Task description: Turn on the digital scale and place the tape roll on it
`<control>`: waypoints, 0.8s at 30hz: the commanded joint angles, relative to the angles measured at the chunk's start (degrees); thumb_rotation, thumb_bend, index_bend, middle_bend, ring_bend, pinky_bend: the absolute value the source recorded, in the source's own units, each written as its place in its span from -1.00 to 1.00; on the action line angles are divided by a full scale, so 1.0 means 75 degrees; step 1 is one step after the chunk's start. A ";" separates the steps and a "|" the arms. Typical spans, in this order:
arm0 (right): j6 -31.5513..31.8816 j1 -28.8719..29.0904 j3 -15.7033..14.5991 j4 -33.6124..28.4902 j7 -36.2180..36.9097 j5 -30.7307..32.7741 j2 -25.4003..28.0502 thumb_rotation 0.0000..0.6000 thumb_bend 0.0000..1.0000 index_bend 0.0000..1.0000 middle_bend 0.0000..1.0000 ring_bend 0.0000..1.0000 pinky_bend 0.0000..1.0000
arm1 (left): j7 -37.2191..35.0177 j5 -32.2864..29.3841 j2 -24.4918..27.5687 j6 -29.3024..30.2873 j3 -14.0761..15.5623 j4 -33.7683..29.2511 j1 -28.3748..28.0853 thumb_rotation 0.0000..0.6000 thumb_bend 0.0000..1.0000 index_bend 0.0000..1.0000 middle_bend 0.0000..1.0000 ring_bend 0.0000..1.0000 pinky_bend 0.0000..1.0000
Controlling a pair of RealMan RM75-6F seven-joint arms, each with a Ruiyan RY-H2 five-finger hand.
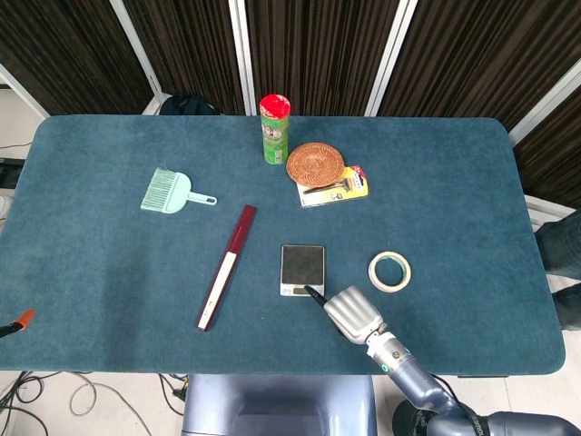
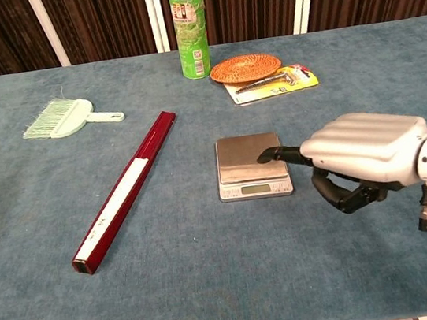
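Note:
The small silver digital scale (image 1: 302,269) (image 2: 250,159) lies at the table's middle front, with nothing on its platform. My right hand (image 1: 356,313) (image 2: 364,156) hovers just right of it, one dark fingertip (image 1: 311,291) (image 2: 264,155) stretched out over the scale's front right corner and the other fingers curled under; I cannot tell whether it touches. It holds nothing. The cream tape roll (image 1: 389,271) lies flat on the cloth to the right of the scale; the chest view does not show it. The tip of my left hand appears at the head view's left edge.
A green can (image 1: 275,127) (image 2: 189,24), a woven coaster (image 1: 316,163) (image 2: 245,67) and a packaged razor (image 1: 340,186) (image 2: 274,82) stand behind the scale. A long red-and-white box (image 1: 227,265) (image 2: 126,190) lies to its left, a mint brush (image 1: 172,193) (image 2: 64,117) further left.

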 commanded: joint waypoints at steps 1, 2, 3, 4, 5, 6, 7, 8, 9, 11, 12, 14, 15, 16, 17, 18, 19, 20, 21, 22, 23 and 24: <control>0.0040 0.0142 0.0012 0.0129 -0.0183 0.0151 -0.0225 1.00 0.82 -1.00 0.56 0.79 0.48 | -0.0017 -0.0018 0.0006 -0.0012 -0.0008 0.0003 -0.0002 1.00 -1.00 -1.00 -1.00 -1.00 -1.00; 0.0074 0.0188 0.0020 0.0166 -0.0238 0.0205 -0.0322 1.00 0.82 -1.00 0.56 0.79 0.48 | -0.0019 -0.0029 0.0008 -0.0031 -0.0006 0.0010 -0.0007 1.00 -1.00 -1.00 -1.00 -1.00 -1.00; 0.0098 0.0212 0.0021 0.0185 -0.0267 0.0242 -0.0377 1.00 0.82 -1.00 0.56 0.79 0.48 | -0.0017 -0.0033 0.0009 -0.0048 -0.0004 0.0013 -0.0013 1.00 -1.00 -1.00 -1.00 -1.00 -1.00; 0.0124 0.0251 0.0020 0.0212 -0.0310 0.0296 -0.0450 1.00 0.82 -1.00 0.56 0.79 0.48 | -0.0016 -0.0038 0.0007 -0.0074 0.0000 0.0015 -0.0023 1.00 -1.00 -1.00 -1.00 -1.00 -1.00; 0.0138 0.0297 0.0009 0.0243 -0.0372 0.0349 -0.0517 1.00 0.82 -1.00 0.56 0.79 0.48 | -0.0007 -0.0042 0.0004 -0.0104 0.0006 0.0018 -0.0035 1.00 -1.00 -1.00 -1.00 -1.00 -1.00; 0.0155 0.0334 -0.0009 0.0270 -0.0433 0.0402 -0.0566 1.00 0.82 -1.00 0.56 0.79 0.48 | 0.0004 -0.0044 0.0002 -0.0121 0.0008 0.0021 -0.0043 1.00 -1.00 -1.00 -1.00 -1.00 -1.00; 0.0161 0.0379 -0.0025 0.0293 -0.0502 0.0459 -0.0614 1.00 0.82 -1.00 0.56 0.79 0.48 | 0.0011 -0.0046 0.0001 -0.0137 0.0011 0.0025 -0.0050 1.00 -1.00 -1.00 -1.00 -1.00 -1.00; 0.0165 0.0426 -0.0035 0.0319 -0.0568 0.0531 -0.0660 1.00 0.82 -1.00 0.56 0.79 0.48 | 0.0013 -0.0045 -0.0002 -0.0146 0.0013 0.0028 -0.0055 1.00 -1.00 -1.00 -1.00 -1.00 -1.00; 0.0168 0.0455 -0.0041 0.0334 -0.0607 0.0580 -0.0688 1.00 0.82 -1.00 0.56 0.79 0.48 | 0.0015 -0.0045 -0.0003 -0.0148 0.0013 0.0028 -0.0057 1.00 -1.00 -1.00 -1.00 -1.00 -1.00; 0.0154 0.0541 -0.0055 0.0391 -0.0700 0.0701 -0.0772 1.00 0.82 -1.00 0.56 0.79 0.48 | 0.0016 -0.0049 -0.0004 -0.0144 0.0009 0.0030 -0.0057 1.00 -1.00 -1.00 -1.00 -1.00 -1.00; 0.0147 0.0576 -0.0063 0.0415 -0.0736 0.0734 -0.0794 1.00 0.82 -1.00 0.56 0.79 0.48 | 0.0009 -0.0051 -0.0003 -0.0139 0.0007 0.0029 -0.0055 1.00 -1.00 -1.00 -1.00 -1.00 -1.00; 0.0140 0.0670 -0.0085 0.0484 -0.0851 0.0791 -0.0836 1.00 0.82 -1.00 0.57 0.79 0.48 | -0.0017 -0.0074 0.0007 -0.0131 -0.0005 0.0033 -0.0048 1.00 -1.00 -1.00 -1.00 -1.00 -1.00; 0.0144 0.0701 -0.0085 0.0502 -0.0883 0.0831 -0.0854 1.00 0.82 -1.00 0.57 0.79 0.48 | -0.0025 -0.0083 0.0011 -0.0128 -0.0010 0.0035 -0.0047 1.00 -1.00 -1.00 -1.00 -1.00 -1.00; 0.0154 0.0737 -0.0083 0.0509 -0.0904 0.0896 -0.0873 1.00 0.82 -1.00 0.56 0.79 0.48 | -0.0035 -0.0094 0.0013 -0.0123 -0.0020 0.0038 -0.0046 1.00 -1.00 -1.00 -1.00 -1.00 -1.00; 0.0167 0.0769 -0.0081 0.0508 -0.0917 0.0956 -0.0889 1.00 0.82 -1.00 0.56 0.79 0.48 | -0.0042 -0.0098 0.0013 -0.0122 -0.0024 0.0042 -0.0046 1.00 -1.00 -1.00 -1.00 -1.00 -1.00; 0.0175 0.0805 -0.0087 0.0511 -0.0942 0.1005 -0.0903 1.00 0.82 -1.00 0.57 0.79 0.48 | -0.0044 -0.0097 0.0012 -0.0124 -0.0023 0.0046 -0.0047 1.00 -1.00 -1.00 -1.00 -1.00 -1.00; 0.0188 0.0840 -0.0099 0.0519 -0.0971 0.1046 -0.0916 1.00 0.82 -1.00 0.57 0.79 0.48 | -0.0042 -0.0092 0.0012 -0.0129 -0.0019 0.0047 -0.0050 1.00 -1.00 -1.00 -1.00 -1.00 -1.00; 0.0199 0.0872 -0.0114 0.0527 -0.0999 0.1090 -0.0933 1.00 0.82 -1.00 0.57 0.79 0.48 | -0.0037 -0.0086 0.0011 -0.0136 -0.0013 0.0046 -0.0052 1.00 -1.00 -1.00 -1.00 -1.00 -1.00; 0.0205 0.0894 -0.0121 0.0532 -0.1014 0.1123 -0.0945 1.00 0.82 -1.00 0.57 0.79 0.48 | -0.0034 -0.0083 0.0010 -0.0140 -0.0010 0.0046 -0.0054 1.00 -1.00 -1.00 -1.00 -1.00 -1.00; 0.0207 0.0927 -0.0129 0.0546 -0.1031 0.1186 -0.0968 1.00 0.82 -1.00 0.57 0.79 0.48 | -0.0030 -0.0077 0.0009 -0.0145 -0.0005 0.0045 -0.0056 1.00 -1.00 -1.00 -1.00 -1.00 -1.00; 0.0209 0.0951 -0.0133 0.0559 -0.1046 0.1229 -0.0984 1.00 0.82 -1.00 0.57 0.79 0.48 | -0.0028 -0.0073 0.0009 -0.0145 -0.0004 0.0044 -0.0057 1.00 -1.00 -1.00 -1.00 -1.00 -1.00; 0.0212 0.0976 -0.0138 0.0579 -0.1064 0.1269 -0.1002 1.00 0.82 -1.00 0.57 0.79 0.48 | -0.0030 -0.0071 0.0009 -0.0142 -0.0003 0.0044 -0.0056 1.00 -1.00 -1.00 -1.00 -1.00 -1.00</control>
